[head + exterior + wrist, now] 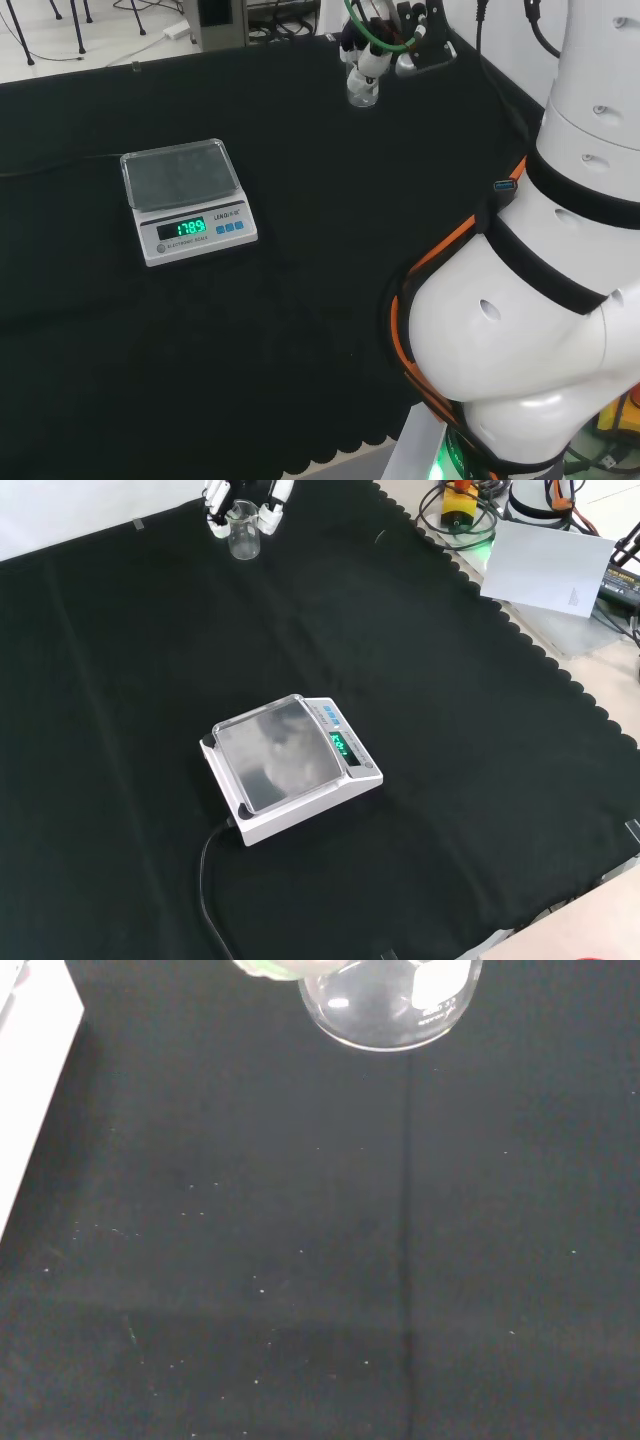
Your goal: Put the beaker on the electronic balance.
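While the hand (245, 502) has its fingers curled round the clear beaker (243, 538) at the front view's top edge, the electronic balance (292, 767) sits well apart mid-surface, bare black cloth (450, 730) between them.

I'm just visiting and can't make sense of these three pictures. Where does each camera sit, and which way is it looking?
Head view: behind and above the arm's base; big white arm links at right.
Front view: from the side, looking down; black and white hand at top.
Wrist view: past the palm at the black cloth.
Shared: small clear glass beaker, grey electronic balance.
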Robot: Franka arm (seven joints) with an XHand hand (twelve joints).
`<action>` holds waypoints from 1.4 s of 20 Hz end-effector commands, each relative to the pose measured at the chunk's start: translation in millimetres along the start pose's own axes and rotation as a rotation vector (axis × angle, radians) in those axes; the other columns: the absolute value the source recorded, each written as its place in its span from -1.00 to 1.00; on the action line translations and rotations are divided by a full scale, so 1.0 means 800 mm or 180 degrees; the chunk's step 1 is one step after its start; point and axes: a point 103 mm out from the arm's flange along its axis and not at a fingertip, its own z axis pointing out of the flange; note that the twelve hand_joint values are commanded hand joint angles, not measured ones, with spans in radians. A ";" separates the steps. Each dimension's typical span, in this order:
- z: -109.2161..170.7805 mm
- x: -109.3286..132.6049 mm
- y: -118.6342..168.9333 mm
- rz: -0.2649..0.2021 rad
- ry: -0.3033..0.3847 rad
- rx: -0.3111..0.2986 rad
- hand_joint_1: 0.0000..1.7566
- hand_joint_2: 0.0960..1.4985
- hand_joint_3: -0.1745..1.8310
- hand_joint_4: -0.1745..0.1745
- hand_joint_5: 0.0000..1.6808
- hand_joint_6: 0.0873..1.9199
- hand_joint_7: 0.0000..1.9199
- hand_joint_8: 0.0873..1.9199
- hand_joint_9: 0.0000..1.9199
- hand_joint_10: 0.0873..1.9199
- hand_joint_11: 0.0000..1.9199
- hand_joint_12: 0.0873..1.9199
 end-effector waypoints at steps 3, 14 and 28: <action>0.001 0.001 0.001 -0.0042 0.0062 0.0005 0.22 0.57 -0.85 -0.43 0.00 0.25 -0.05 -0.07 0.10 -0.12 -0.13 0.21; 0.003 0.026 0.012 -0.0152 0.0008 0.0021 0.22 0.57 -0.85 -0.44 0.00 0.24 -0.04 -0.07 0.10 -0.12 -0.13 0.20; -0.005 0.129 0.056 -0.0564 -0.0010 0.0015 0.22 0.57 -0.85 -0.45 0.00 0.24 -0.04 -0.07 0.11 -0.12 -0.12 0.20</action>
